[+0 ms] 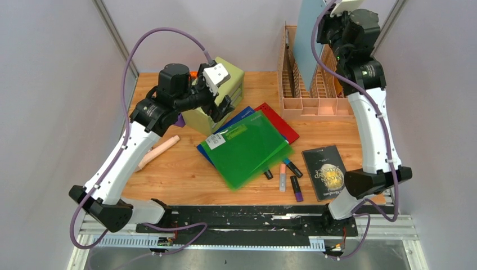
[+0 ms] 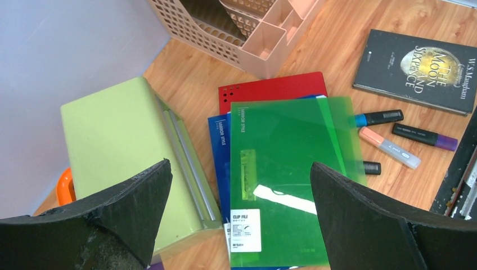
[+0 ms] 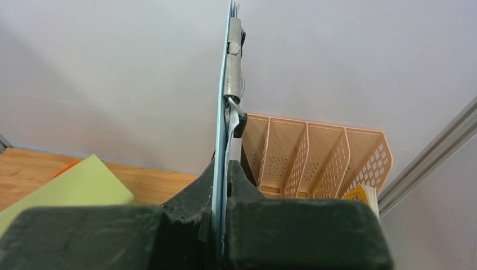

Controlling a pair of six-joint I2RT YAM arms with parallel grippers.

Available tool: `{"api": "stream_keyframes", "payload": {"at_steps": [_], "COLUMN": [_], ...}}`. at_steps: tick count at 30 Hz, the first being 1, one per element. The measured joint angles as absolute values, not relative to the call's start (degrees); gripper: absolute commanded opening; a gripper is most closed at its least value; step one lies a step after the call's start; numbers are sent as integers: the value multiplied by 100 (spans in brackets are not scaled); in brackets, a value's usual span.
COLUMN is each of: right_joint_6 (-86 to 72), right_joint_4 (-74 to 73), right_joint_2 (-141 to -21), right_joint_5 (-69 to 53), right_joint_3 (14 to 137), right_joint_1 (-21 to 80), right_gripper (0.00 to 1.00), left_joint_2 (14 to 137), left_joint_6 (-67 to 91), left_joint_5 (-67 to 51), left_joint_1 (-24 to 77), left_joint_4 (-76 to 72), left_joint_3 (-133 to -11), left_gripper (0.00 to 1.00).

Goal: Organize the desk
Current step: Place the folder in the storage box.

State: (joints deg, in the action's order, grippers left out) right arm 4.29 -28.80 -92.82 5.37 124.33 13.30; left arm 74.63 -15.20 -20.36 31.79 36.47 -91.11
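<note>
The left gripper (image 2: 239, 167) hung wide open and empty above the desk (image 1: 174, 174). The right gripper (image 3: 222, 174) clamped a blue clipboard (image 1: 309, 39) upright at the peach file rack (image 1: 315, 93).

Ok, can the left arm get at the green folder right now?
Probably yes. The left arm hangs close by with its jaws open, and the green folder lies on top of the other folders with nothing over it.
</note>
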Motion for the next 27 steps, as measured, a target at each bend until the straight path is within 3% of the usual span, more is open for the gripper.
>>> {"api": "stream_keyframes", "payload": {"at_steps": [17,27], "right_joint_6": [484,558], "right_joint_4": [-1955,-937], "right_joint_2": [-10206,-10595], "right_joint_5": [832,1024], "right_joint_3": [12444,11786], "right_joint_1": [1330,1332], "right_gripper": [0,0], "left_joint_2": [7675,7806], "left_joint_6": [-1441,-1352], "left_joint_5": [-2047,-2117], "left_joint_1": [3179,3179], "left_joint_4": [3625,3551], "left_joint_3": [-9111,-8984], "left_gripper": [100,100]}}
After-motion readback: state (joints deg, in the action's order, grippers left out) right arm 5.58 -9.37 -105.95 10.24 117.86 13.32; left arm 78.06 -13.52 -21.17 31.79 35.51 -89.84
